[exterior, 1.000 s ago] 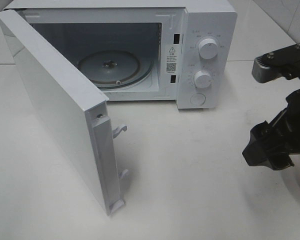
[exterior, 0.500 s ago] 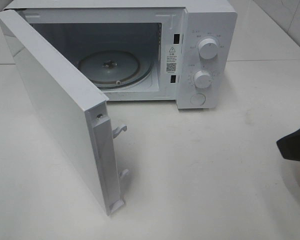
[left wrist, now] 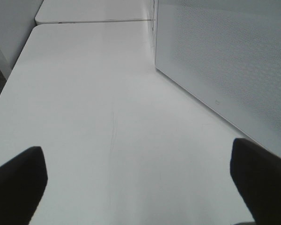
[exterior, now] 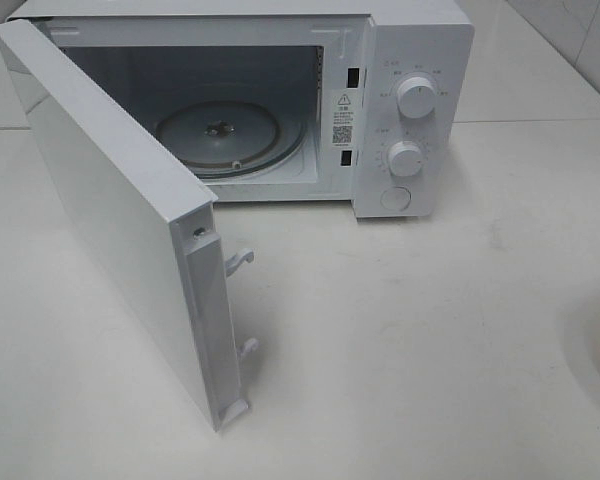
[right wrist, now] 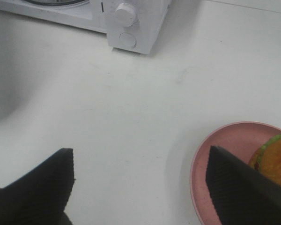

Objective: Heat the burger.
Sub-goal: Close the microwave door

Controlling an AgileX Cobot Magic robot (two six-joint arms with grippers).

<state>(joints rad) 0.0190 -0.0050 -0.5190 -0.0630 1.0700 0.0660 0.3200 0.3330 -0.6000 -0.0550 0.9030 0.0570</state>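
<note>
Pink plate (right wrist: 210, 161) on the white tabletop (right wrist: 107, 122) carries the burger (right wrist: 274, 159) — its orange-brown bun and green lettuce show only at the edge of the right wrist view, off to one side of the right claw (right wrist: 138, 180), whose dark fingers stand well apart and hold nothing. The left claw (left wrist: 140, 180) (also spread wide and empty) sits beside the open microwave door (exterior: 110, 220), away from the plate, so the right arm looks the nearer one for the pick-up — it would need to shift sideways over the plate first.

Open white microwave (exterior: 400, 120), pink plate (right wrist: 225, 145)
</note>
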